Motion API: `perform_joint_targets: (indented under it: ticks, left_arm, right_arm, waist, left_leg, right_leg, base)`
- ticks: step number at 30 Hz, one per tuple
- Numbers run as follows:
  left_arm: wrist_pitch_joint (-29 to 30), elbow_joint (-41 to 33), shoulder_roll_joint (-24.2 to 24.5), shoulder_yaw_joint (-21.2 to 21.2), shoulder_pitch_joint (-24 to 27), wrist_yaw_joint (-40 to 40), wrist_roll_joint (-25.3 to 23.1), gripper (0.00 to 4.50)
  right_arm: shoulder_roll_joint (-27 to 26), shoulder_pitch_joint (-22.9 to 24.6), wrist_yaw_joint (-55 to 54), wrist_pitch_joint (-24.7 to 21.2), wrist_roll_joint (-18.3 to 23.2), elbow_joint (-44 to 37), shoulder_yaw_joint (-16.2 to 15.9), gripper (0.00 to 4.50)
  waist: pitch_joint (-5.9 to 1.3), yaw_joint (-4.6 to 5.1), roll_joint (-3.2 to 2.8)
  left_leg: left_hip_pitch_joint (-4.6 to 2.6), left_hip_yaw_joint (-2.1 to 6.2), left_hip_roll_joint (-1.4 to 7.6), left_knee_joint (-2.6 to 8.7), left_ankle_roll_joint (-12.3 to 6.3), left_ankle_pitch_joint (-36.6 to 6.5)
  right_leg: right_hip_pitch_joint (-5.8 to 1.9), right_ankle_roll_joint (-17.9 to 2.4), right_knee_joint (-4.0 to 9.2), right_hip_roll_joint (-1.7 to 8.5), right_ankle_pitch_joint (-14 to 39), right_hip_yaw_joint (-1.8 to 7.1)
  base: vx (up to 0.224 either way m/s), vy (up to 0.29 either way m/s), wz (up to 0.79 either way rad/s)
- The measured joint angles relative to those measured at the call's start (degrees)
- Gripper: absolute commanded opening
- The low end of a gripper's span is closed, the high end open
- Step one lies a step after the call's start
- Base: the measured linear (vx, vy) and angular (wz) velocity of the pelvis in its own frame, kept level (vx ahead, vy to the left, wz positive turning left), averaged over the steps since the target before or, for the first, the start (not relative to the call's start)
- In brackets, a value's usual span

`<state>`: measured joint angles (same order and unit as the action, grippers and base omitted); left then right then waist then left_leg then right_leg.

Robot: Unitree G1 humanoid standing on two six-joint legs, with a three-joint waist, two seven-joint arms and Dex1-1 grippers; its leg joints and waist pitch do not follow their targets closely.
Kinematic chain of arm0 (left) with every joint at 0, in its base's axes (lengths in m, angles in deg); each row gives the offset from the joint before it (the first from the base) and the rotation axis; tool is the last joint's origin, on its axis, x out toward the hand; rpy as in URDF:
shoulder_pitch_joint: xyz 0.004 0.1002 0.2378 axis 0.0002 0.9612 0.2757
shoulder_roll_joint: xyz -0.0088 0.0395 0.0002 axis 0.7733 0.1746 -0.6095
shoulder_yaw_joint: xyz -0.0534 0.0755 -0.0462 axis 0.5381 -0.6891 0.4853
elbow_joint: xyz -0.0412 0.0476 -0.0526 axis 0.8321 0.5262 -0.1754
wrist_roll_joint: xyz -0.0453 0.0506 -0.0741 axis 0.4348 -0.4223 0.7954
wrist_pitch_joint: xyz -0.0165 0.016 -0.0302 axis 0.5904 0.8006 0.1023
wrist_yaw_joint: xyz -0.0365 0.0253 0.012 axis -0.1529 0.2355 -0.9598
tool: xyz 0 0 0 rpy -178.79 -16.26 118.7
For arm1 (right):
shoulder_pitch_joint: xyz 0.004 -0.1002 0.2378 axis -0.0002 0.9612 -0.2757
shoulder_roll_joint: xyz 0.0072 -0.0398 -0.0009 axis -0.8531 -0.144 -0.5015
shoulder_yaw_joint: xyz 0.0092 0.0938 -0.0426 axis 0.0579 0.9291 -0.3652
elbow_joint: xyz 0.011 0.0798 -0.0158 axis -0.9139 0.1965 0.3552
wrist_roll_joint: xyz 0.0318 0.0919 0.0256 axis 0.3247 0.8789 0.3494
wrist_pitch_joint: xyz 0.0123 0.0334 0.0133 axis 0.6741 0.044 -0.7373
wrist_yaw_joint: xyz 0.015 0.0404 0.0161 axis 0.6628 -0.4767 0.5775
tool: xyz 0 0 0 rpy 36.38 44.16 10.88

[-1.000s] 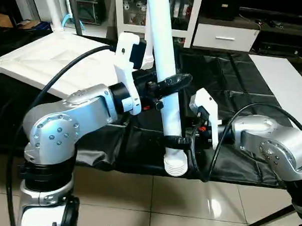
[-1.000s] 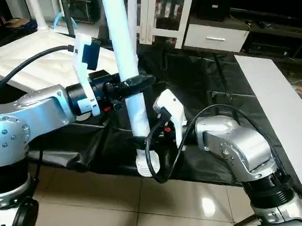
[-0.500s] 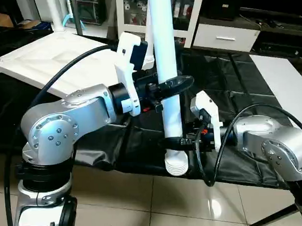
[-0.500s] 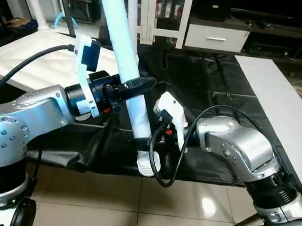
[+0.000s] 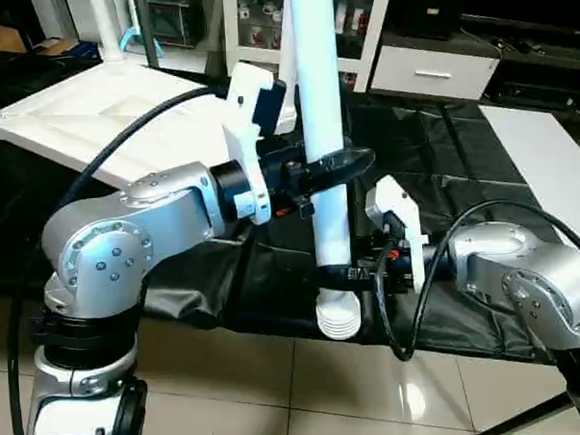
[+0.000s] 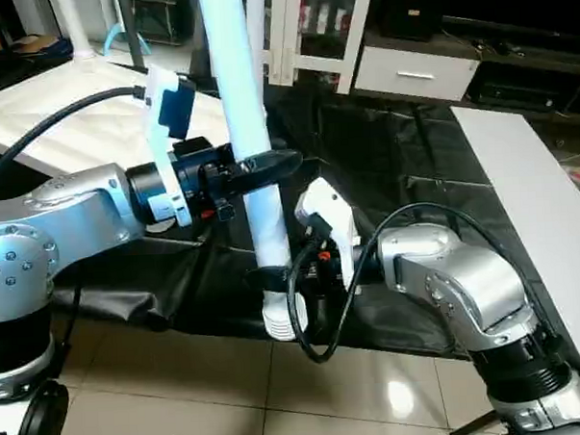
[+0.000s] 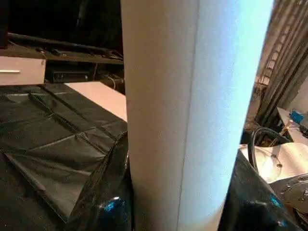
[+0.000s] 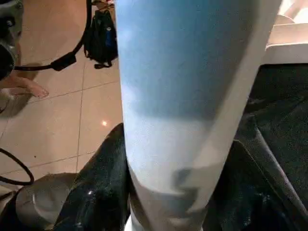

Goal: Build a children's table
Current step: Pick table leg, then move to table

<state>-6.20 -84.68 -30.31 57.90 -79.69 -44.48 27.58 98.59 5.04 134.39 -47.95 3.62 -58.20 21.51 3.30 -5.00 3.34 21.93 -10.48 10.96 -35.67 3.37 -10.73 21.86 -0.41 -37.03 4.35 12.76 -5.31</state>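
At the far left of my view the white plastic square table top (image 5: 103,115) lies underside up on the bench, its ribs showing, with a round corner socket at its near left edge. The bench (image 5: 432,163) is draped in crinkled black plastic sheeting and the top sits well apart from my pincers. My left silver forearm reaches across toward the middle, and my left pincer (image 5: 331,166) is clamped around the long white tapered tubular leg (image 5: 319,110), one black finger (image 5: 350,160) wrapping the front of the tube about halfway along its visible length. The leg stands nearly upright, its upper part running out of the top of the view, its threaded end (image 5: 338,319) pointing down over the tiled floor just off the bench's near edge. From the right, my right pincer (image 5: 342,272) grips the same leg lower down, just above the threaded end, with its black fingers (image 8: 103,187) pressed on both sides of the tube. A flat white board (image 5: 547,158) lies along the bench's right side.
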Motion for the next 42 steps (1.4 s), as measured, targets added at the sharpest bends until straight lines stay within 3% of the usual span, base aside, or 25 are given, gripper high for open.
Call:
perform_joint_targets:
  ticks: [4,9,12,13,17,19,21,23,24,26,27,29,30,31,32,33,34,35,36,37,38,39,40,41,42]
  left_arm:
    - [0.44,0.31,0.15,2.93,-0.03,1.10,0.49,2.58]
    - [0.22,-0.40,2.09,4.28,0.09,0.57,1.90,2.90]
    - [-2.50,-1.80,2.00,4.21,1.18,2.66,-2.26,2.95]
    - [-4.22,-2.76,1.36,3.99,2.36,6.91,-6.67,2.95]
    - [-6.07,-3.23,2.34,2.73,7.94,15.02,-16.61,2.95]
    - [-14.11,-6.23,1.25,1.55,16.25,16.75,-21.77,2.95]
    - [-17.53,-6.32,0.96,0.27,21.13,17.82,-24.98,2.95]
    - [-22.13,-5.93,0.94,-1.67,24.68,18.61,-28.54,2.95]
    - [-25.44,-5.61,0.78,-2.74,26.27,19.15,-30.75,2.95]
    - [-31.48,-3.60,0.90,-4.96,29.89,20.02,-35.29,2.95]
    - [-33.99,-2.45,1.45,-6.09,31.76,20.62,-37.56,2.95]
    - [-36.58,0.13,1.97,-7.27,34.51,21.36,-40.54,2.95]
    - [-37.59,0.81,1.77,-6.95,35.66,21.78,-41.37,2.95]
    - [-38.38,1.63,1.59,-6.59,36.24,21.97,-41.77,2.95]
    - [-39.62,2.65,1.15,-6.00,36.71,22.23,-42.52,2.95]
    - [-40.28,2.98,1.08,-5.70,36.96,22.39,-42.83,2.95]
    - [-41.55,3.37,0.85,-5.52,37.24,22.51,-43.49,2.95]
    - [-42.64,3.67,0.61,-5.44,37.41,22.56,-43.95,2.95]
    - [-43.49,4.44,-0.37,-5.80,37.43,22.64,-44.38,2.95]
    - [-44.66,5.05,-1.38,-6.77,37.72,22.62,-44.84,2.95]
    - [-45.66,5.74,-1.30,-7.03,38.15,22.64,-45.35,2.95]
    - [-46.45,6.63,-1.11,-6.95,38.11,22.65,-45.66,2.95]
    - [-47.73,7.66,-1.10,-7.03,37.45,22.65,-46.25,2.95]
    - [-48.66,7.94,-1.21,-7.10,36.78,22.65,-46.61,2.95]
    - [-49.56,8.21,-1.11,-6.98,35.86,22.65,-46.89,2.95]
  right_arm:
    - [-4.72,-0.18,-5.72,2.74,-1.83,3.03,1.99,1.83]
    - [-10.17,-1.88,-17.36,6.68,-3.84,10.91,9.90,1.82]
    - [-11.47,-3.10,-25.10,10.80,-6.14,14.35,14.47,1.82]
    - [-11.23,-2.55,-27.84,12.48,-8.17,14.37,15.38,1.82]
    - [-10.10,1.64,-28.73,16.20,-11.70,13.03,15.15,1.82]
    - [-11.27,6.57,-31.72,16.36,-15.03,6.41,14.38,1.82]
    - [-12.33,9.04,-33.72,17.19,-16.96,3.31,13.18,1.82]
    - [-14.88,11.41,-36.49,20.29,-18.56,1.54,12.83,1.82]
    - [-16.04,12.64,-37.96,22.35,-19.50,1.01,12.47,1.82]
    - [-17.48,15.07,-39.59,26.11,-20.60,0.65,11.01,1.82]
    - [-18.56,16.20,-39.92,27.78,-20.56,0.77,10.87,1.82]
    - [-21.02,17.75,-39.96,29.94,-20.24,0.93,10.83,1.82]
    - [-22.41,17.71,-40.03,30.20,-19.91,0.94,10.86,1.82]
    - [-23.64,17.66,-40.07,30.62,-19.63,0.87,10.85,1.82]
    - [-24.91,17.69,-40.19,30.72,-19.08,0.85,10.85,1.82]
    - [-25.25,17.77,-40.22,30.72,-18.91,0.85,10.85,1.82]
    - [-25.26,18.27,-40.49,31.02,-18.81,0.85,11.00,1.82]
    - [-25.32,18.66,-40.67,31.36,-18.83,0.88,11.12,1.82]
    - [-25.22,19.33,-40.99,32.11,-18.93,0.89,11.52,1.82]
    - [-25.41,20.22,-41.56,32.83,-19.26,1.82,12.09,1.82]
    - [-25.54,20.15,-41.85,33.13,-19.45,3.15,12.20,1.82]
    - [-25.78,20.44,-41.94,33.47,-19.61,3.96,11.99,1.82]
    - [-25.82,20.71,-41.85,34.42,-19.98,4.54,11.53,1.82]
    - [-25.76,20.77,-41.74,34.97,-20.25,4.70,11.47,1.82]
    - [-26.04,20.82,-41.74,35.49,-20.42,4.98,11.60,1.82]
  waist:
    - [0.00,0.19,0.00]
    - [-0.02,-0.11,0.03]
    - [-0.04,-0.10,0.06]
    - [-0.04,-0.06,-0.01]
    - [0.01,0.37,-0.16]
    - [-0.11,0.82,-0.39]
    - [-0.04,1.02,-0.28]
    - [-0.06,0.31,-0.28]
    - [-0.17,-0.20,-0.47]
    - [-0.47,-1.08,-1.10]
    - [-0.52,-1.20,-1.25]
    - [-0.41,-0.47,-1.43]
    - [-0.38,0.17,-1.45]
    - [-0.31,0.99,-1.56]
    - [-0.30,2.19,-1.56]
    - [-0.36,2.96,-1.40]
    - [-0.44,3.56,-1.04]
    - [-0.53,3.90,-0.20]
    - [-0.62,3.90,0.08]
    - [-0.59,2.97,-0.30]
    - [-0.53,3.25,-0.76]
    - [-0.41,3.34,-0.60]
    - [-0.29,3.73,-0.82]
    - [-0.30,4.32,-1.70]
    - [-0.09,5.18,-2.10]
  left_leg:
    - [-0.01,0.00,0.01,0.00,0.08,0.05]
    - [0.03,-0.01,-0.01,0.00,0.30,0.19]
    - [0.02,-0.02,-0.01,0.00,0.50,0.31]
    - [0.03,-0.02,-0.01,0.00,0.51,0.32]
    - [0.10,0.00,0.05,0.02,0.53,0.32]
    - [0.08,-0.01,0.03,0.14,0.44,0.26]
    - [0.15,-0.02,0.02,0.15,0.08,0.07]
    - [0.33,-0.04,-0.09,-0.15,-0.37,-0.01]
    - [0.42,0.13,-0.19,-0.56,-0.85,-0.12]
    - [1.06,1.66,-0.64,-2.50,-2.61,-1.22]
    - [1.21,2.16,-0.89,-2.73,-2.77,-1.41]
    - [0.94,1.39,-1.74,-2.48,-2.76,-1.46]
    - [0.89,0.76,-2.28,-1.96,-3.64,-1.18]
    - [0.86,0.39,-3.00,-1.50,-4.63,-0.87]
    - [0.84,-0.34,-3.75,-1.11,-5.71,-0.62]
    - [0.84,-0.95,-4.20,-0.93,-6.38,-0.40]
    - [0.83,-2.04,-4.96,-0.47,-7.00,-0.09]
    - [0.85,-3.37,-6.04,0.08,-7.32,0.16]
    - [1.17,-3.79,-6.32,-0.08,-7.23,-0.05]
    - [2.88,-0.11,-6.78,-6.17,-5.51,-2.58]
    - [4.04,4.79,-7.23,-12.65,-3.20,-3.45]
    - [3.51,7.23,-6.72,-14.45,-0.77,-4.01]
    - [1.52,8.09,-4.63,-11.25,0.51,-4.73]
    - [-0.36,8.24,-2.24,-7.02,0.49,-5.23]
    - [-0.61,7.29,-1.46,-6.61,1.99,-5.86]
  right_leg:
    - [0.03,-0.06,-0.04,-0.02,-0.04,0.00]
    - [0.05,-0.08,-0.02,0.00,-0.11,0.01]
    - [0.02,-0.05,-0.01,0.00,-0.12,0.02]
    - [0.02,-0.04,0.00,0.00,-0.13,0.03]
    - [0.10,0.08,0.00,-0.08,-0.13,0.03]
    - [0.08,0.22,0.12,-0.08,-0.05,0.08]
    - [0.12,0.23,0.07,-0.08,-0.01,0.10]
    - [0.05,0.33,0.12,0.11,0.02,0.43]
    - [0.01,0.69,0.16,0.17,0.10,0.66]
    - [-0.07,1.75,0.03,0.51,0.15,1.40]
    - [-0.19,2.25,0.02,1.00,0.09,1.52]
    - [-0.52,2.63,1.01,1.64,0.00,2.16]
    - [-0.21,2.16,1.60,1.69,0.18,2.38]
    - [0.05,0.51,1.10,2.02,1.10,2.33]
    - [0.84,-0.16,-2.08,2.09,2.17,1.23]
    - [1.40,0.21,-4.45,1.58,2.41,-0.11]
    - [1.28,0.88,-4.94,0.65,2.79,-1.15]
    - [0.92,0.05,-3.88,0.17,2.72,-1.52]
    - [0.84,0.18,-3.68,0.23,2.85,-0.24]
    - [1.33,0.74,-3.24,1.28,1.74,0.52]
    - [1.26,1.44,-2.92,2.50,1.09,-0.28]
    - [1.24,2.23,-2.75,4.16,0.56,-0.73]
    - [1.10,2.76,-2.23,5.41,0.03,-1.42]
    - [0.98,3.15,-1.65,5.50,-0.29,-1.88]
    - [0.72,3.57,-1.33,6.12,-0.64,-1.76]
  base:
    - [0.000,0.000,0.00]
    - [0.000,0.000,0.00]
    - [0.000,0.000,0.00]
    - [0.000,0.000,0.00]
    - [0.000,0.000,0.00]
    - [0.000,0.000,0.00]
    - [0.000,0.000,0.00]
    - [0.000,0.000,0.00]
    - [-0.011,0.081,-0.08]
    - [-0.010,0.111,-0.10]
    - [-0.012,0.187,-0.05]
    - [-0.017,0.202,0.00]
    - [-0.014,0.116,0.06]
    - [-0.031,0.253,0.13]
    - [-0.048,0.242,0.11]
    - [-0.094,0.325,0.09]
    - [-0.077,0.188,0.02]
    - [-0.095,0.147,-0.11]
    - [-0.110,0.177,-0.14]
    - [-0.110,0.177,-0.14]
    - [-0.102,0.249,-0.37]
    - [-0.107,0.290,-0.47]
    - [-0.107,0.290,-0.47]
    - [-0.114,0.348,-0.15]
    - [-0.048,0.194,0.00]
